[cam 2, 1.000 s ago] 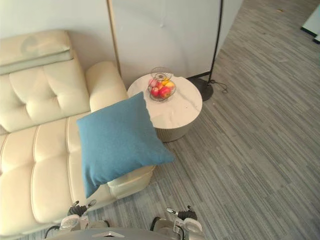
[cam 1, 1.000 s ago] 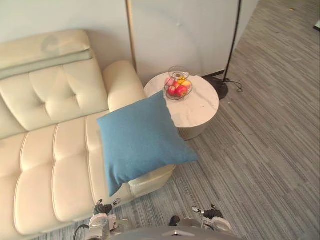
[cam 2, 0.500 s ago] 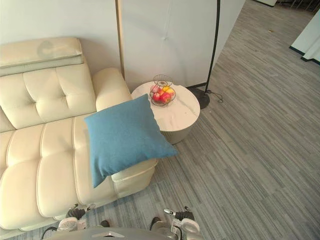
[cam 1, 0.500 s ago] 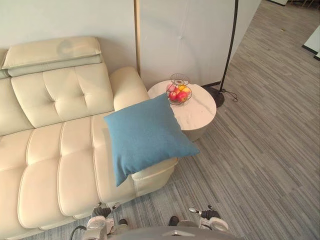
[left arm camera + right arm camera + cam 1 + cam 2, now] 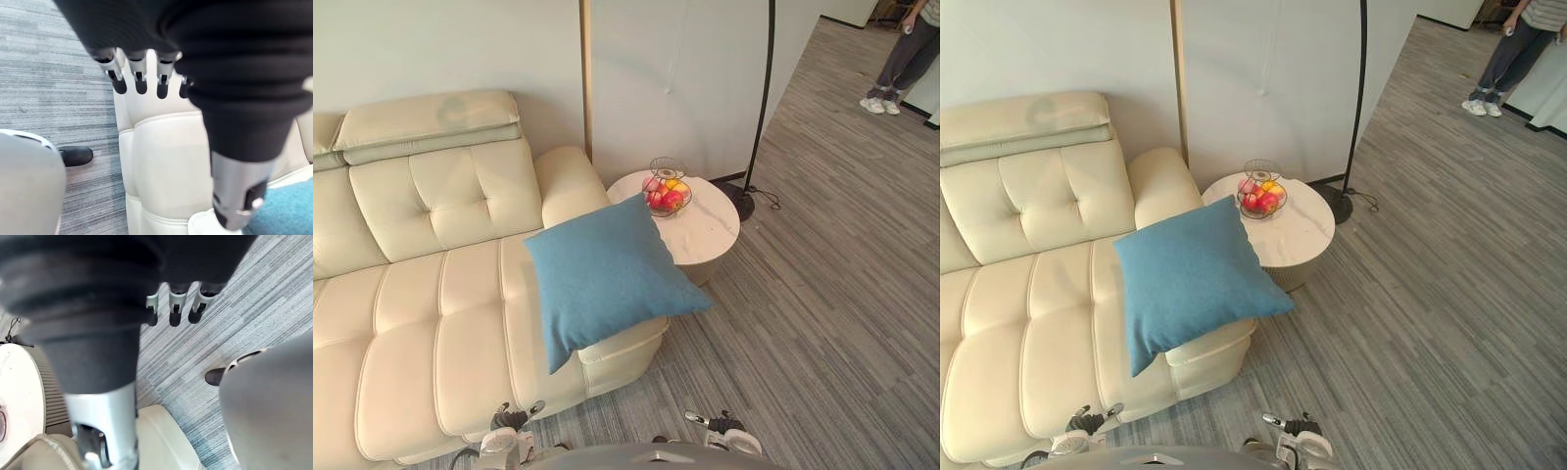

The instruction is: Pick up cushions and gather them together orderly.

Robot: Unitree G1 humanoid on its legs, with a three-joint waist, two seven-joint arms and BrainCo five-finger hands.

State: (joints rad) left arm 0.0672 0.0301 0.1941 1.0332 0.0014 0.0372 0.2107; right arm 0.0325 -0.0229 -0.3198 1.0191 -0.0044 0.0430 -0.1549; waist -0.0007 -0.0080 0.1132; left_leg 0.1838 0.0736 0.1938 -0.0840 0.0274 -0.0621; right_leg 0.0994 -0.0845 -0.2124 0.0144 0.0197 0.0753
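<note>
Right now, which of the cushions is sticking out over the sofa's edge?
The blue cushion, at the sofa's end by the round table. The cream cushions are the sofa's own padding.

blue cushion (image 5: 607,274) | propped on sofa (image 5: 421,294) end (overhangs edge)
</note>
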